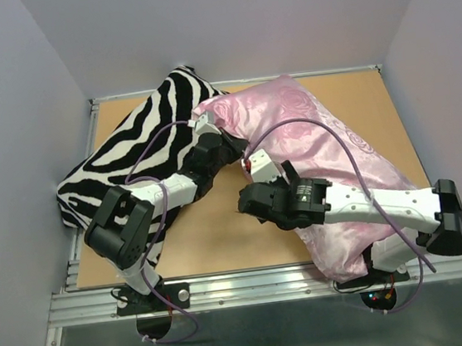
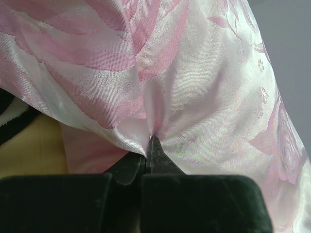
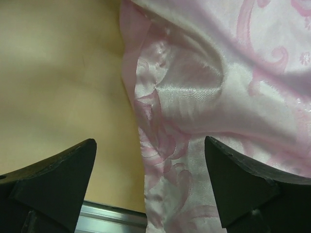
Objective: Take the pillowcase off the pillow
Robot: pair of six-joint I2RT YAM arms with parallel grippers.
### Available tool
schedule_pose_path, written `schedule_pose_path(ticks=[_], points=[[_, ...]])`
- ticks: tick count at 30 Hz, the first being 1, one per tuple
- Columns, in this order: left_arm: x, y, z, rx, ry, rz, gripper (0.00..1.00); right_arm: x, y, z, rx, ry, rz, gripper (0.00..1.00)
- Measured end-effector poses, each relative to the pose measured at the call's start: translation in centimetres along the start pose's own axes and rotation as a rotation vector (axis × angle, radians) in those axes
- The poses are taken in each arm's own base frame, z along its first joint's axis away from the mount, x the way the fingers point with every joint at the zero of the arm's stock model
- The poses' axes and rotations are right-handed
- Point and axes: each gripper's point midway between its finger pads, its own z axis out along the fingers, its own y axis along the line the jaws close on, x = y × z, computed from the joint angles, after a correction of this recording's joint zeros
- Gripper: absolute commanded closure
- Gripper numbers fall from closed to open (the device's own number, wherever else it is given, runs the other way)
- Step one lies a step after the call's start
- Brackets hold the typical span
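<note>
Pillowcase [image 2: 204, 87] fold pinched in left claw [image 2: 148, 143].

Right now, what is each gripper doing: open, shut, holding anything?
Left gripper: closed, pinching a fold of the shiny pink satin rose-patterned pillowcase.
Right gripper: open, holding nothing, over the pillowcase's edge.

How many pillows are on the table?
2. The zebra-striped pillow lies on the left. The other, covered by the pink pillowcase, lies on the right. They meet at the far side. No others show.
</note>
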Motion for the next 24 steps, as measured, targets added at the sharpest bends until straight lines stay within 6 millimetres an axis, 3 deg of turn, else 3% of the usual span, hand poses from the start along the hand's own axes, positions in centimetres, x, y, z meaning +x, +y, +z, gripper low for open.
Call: schedule_pose_path(ticks=[6, 11, 13, 14, 15, 18, 22, 24], points=[[-0.9, -0.7, -1.4, -0.004, 0.002, 0.048, 1.0, 5.3, -0.4, 2.6, 0.097, 0.085, -0.1, 0.0], [-4.2, -4.6, -3.6, 0.053, -0.047, 0.087, 1.0, 7.7, -1.0, 4.3, 0.184, 0.113, -0.167, 0.02], [-5.0, -5.7, -4.0, 0.069, -0.057, 0.1, 1.0, 8.4, -1.2, 5.1, 0.236, 0.118, -0.201, 0.12], [-5.2, -6.0, -4.3, 0.073, -0.058, 0.108, 1.0, 8.5, -1.4, 5.6, 0.263, 0.12, -0.21, 0.38], [-5.3, -6.0, -4.4, 0.071, -0.056, 0.114, 1.0, 8.6, -1.6, 5.8, 0.278, 0.12, -0.212, 0.53], [-5.1, -5.7, -5.1, 0.051, -0.038, 0.141, 1.0, 8.4, -2.9, 6.4, 0.336, 0.119, -0.197, 0.85], [-5.2, -5.5, -5.9, 0.027, -0.016, 0.179, 1.0, 7.2, -4.7, 5.9, 0.364, 0.094, -0.121, 0.98], [-5.7, -6.4, -6.4, 0.033, -0.018, 0.199, 1.0, 5.7, -5.3, 4.8, 0.349, 0.064, -0.074, 0.99]])
